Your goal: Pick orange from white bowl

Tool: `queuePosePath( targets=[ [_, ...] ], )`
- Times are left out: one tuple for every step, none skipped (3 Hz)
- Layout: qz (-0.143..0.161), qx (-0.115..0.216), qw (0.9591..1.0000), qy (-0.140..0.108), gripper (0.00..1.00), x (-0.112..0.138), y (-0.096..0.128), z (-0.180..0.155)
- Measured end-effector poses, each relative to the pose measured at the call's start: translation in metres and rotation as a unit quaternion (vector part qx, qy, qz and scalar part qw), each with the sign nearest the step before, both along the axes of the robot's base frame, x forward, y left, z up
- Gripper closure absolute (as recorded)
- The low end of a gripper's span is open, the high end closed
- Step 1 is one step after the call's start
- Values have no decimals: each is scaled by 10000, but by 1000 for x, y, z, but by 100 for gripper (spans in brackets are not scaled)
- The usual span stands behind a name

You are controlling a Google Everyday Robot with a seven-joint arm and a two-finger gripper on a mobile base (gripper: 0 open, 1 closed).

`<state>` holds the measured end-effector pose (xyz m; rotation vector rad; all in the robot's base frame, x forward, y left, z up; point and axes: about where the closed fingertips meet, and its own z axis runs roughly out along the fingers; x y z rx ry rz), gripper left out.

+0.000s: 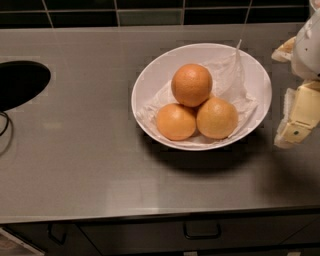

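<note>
So the gripper (pixel 279 98) sits at the far right edge of the frame, just beside the right rim of the white bowl (pixel 159 67) and not touching it as far as I can see. Nothing stands between it and the bowl, just bare grey countertop (pixel 75 165). Its two pale fingers are spread wide, one up near the upper right corner and the other lower down at mid-right, and there's nothing held between them.

The bowl is in the middle of the frame, a bit right of center, with a crumpled white paper liner (pixel 228 75) that sticks up in a point at the back right. Three fruits are piled in it. The orange (pixel 191 85), the deeper, browner one, is at the back and looks to rest against the two paler oranges, left (pixel 176 121) and right (pixel 217 118), which touch each other at the front.

Further out: a dark oval opening (pixel 20 82) in the counter at the left edge with a thin black cable (pixel 4 125) under it, dark tiles (pixel 150 15) along the top, and a drawer handle (pixel 201 232) at the bottom.
</note>
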<state>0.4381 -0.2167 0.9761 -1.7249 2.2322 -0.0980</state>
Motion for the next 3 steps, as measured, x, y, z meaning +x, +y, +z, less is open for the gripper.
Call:
queuePosePath(
  targets=[
    [3,0,10000,-1,0,0,0,0],
    [304,-23,9995,-83,0,14,23,4],
    [656,-8,9977,-175,0,32,53,8]
  ],
)
